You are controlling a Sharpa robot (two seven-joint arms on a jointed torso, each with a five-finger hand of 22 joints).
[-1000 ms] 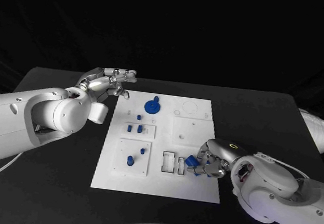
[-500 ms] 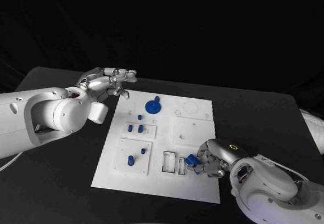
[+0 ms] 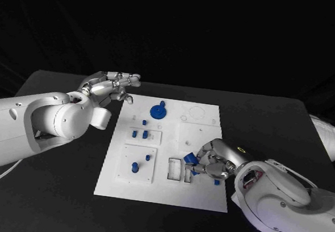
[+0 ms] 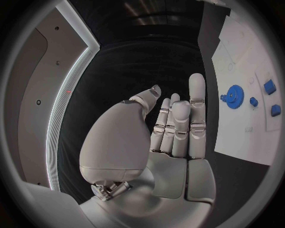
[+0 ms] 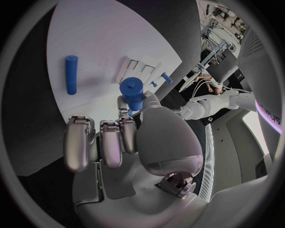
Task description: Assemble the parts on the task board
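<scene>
Far left, the robot's left silver hand is seen raised over the black bench, just off the far left corner of the white rectangular task board; nothing is held, and its fingers are shown straight and close together in the left wrist view.

On the board, one round blue gear part is counted near the far edge. Below it, two small blue block parts are on a panel, with a third just outside it. In the next panel down, two short blue peg parts are standing upright. Beside that, two narrow rectangular slots are seen.

To the right, a blue cylindrical part is gripped between the fingers of the right silver hand, directly over the board, just beside the slots. One loose blue rod part is standing upright on the board nearby, apart from the hand.

Far right, a white crumpled cloth is noted at the bench edge.
</scene>
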